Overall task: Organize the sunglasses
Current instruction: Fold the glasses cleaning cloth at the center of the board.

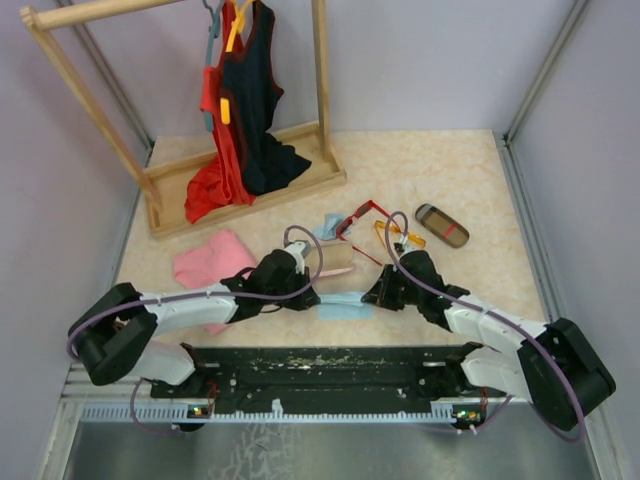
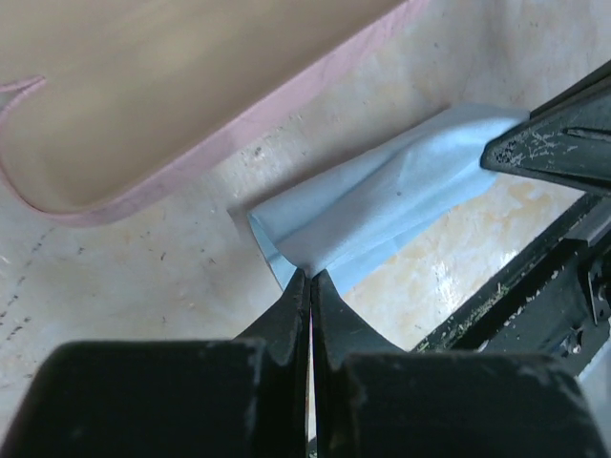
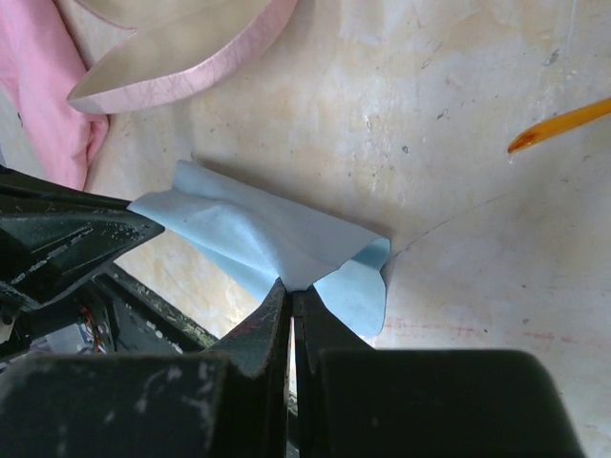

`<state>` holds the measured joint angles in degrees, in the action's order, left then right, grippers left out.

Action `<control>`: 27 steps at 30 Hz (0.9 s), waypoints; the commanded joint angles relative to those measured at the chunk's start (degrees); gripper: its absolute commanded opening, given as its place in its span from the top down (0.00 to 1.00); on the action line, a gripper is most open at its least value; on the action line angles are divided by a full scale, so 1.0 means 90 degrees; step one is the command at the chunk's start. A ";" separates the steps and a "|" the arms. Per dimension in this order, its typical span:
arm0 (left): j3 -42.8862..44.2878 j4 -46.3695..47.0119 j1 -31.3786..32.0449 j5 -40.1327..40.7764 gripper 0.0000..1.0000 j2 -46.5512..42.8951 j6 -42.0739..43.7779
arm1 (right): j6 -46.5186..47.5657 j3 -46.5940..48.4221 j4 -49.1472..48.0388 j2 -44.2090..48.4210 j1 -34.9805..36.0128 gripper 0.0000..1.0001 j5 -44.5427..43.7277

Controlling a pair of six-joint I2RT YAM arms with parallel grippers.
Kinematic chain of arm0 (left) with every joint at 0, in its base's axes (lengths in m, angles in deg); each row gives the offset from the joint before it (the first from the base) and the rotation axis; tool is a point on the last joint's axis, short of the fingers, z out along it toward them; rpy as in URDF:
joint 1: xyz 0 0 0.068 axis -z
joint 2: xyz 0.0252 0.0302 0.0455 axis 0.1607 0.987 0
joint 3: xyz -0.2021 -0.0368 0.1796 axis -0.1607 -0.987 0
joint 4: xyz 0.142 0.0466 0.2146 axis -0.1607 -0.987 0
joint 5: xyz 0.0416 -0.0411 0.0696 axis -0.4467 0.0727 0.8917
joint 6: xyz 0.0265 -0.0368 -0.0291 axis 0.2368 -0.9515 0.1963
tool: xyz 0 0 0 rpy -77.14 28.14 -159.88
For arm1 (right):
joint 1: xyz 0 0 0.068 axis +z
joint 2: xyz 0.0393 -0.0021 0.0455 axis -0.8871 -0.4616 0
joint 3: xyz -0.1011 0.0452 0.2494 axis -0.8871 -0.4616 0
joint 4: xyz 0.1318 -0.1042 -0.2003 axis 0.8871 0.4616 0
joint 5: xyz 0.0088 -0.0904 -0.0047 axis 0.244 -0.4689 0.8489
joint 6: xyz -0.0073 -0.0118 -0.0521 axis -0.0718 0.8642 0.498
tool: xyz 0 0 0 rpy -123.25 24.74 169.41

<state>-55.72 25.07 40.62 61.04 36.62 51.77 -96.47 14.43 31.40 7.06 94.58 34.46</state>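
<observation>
Both grippers are pinched shut on the same light blue cloth [image 1: 345,307], the left gripper [image 2: 310,279] at one end and the right gripper [image 3: 291,288] at the other, low over the table [image 1: 450,170]. The red sunglasses [image 1: 360,215] and orange sunglasses [image 1: 397,236] lie just beyond (side by side, apparently touching), between the pink case [image 1: 337,262] and the brown striped case [image 1: 441,225].

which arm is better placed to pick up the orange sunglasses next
Right. The right claw is nearest the orange sunglasses; like the left claw, it is shut on the blue cloth.
</observation>
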 commanded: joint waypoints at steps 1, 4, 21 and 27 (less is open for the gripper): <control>-0.0142 -0.0008 0.0119 -0.0098 1.00 -0.0190 -0.0111 | 0.0287 0.0294 0.0402 0.0276 -0.0068 1.00 -0.0053; -0.0219 0.0023 0.0219 -0.0089 1.00 -0.0158 -0.0167 | 0.0358 0.0339 0.0533 0.0223 -0.0068 1.00 -0.0099; -0.0309 0.0118 0.0403 -0.0025 1.00 0.0065 -0.0199 | 0.0518 0.0403 0.0757 -0.0055 -0.0068 1.00 0.0140; -0.0390 0.0121 0.0535 -0.0015 1.00 0.0106 -0.0239 | 0.0523 0.0362 0.0714 -0.0119 -0.0067 1.00 0.0219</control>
<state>-58.19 26.03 44.75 60.21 36.78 49.72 -92.89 15.57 38.18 6.40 94.58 36.54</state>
